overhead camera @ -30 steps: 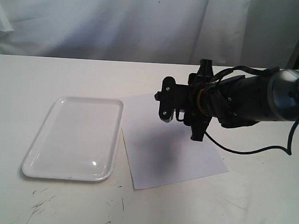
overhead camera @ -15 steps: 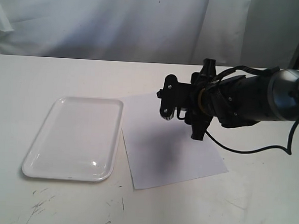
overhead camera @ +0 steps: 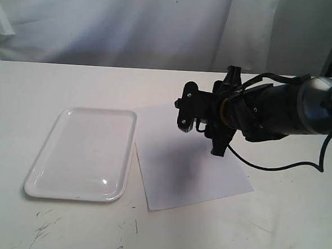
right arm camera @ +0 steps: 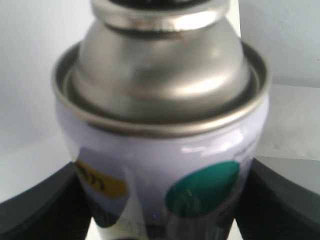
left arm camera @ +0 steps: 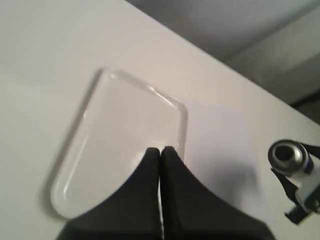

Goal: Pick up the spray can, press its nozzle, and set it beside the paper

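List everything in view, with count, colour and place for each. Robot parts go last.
table: one, white with dark scuff marks, under everything
cloth backdrop: one, white, behind the table
tray: one, glossy white, on the table left of the paper
paper: one sheet, white, flat on the table beside the tray
spray can: one, white body with green and yellow marks, silver shoulder, held over the paper
cable: one, black, looping below the right arm
right arm: one, black and grey, reaching over the paper
right end effector: one, black, shut on the spray can
left end effector: one, black, shut, holding nothing, out of the exterior view
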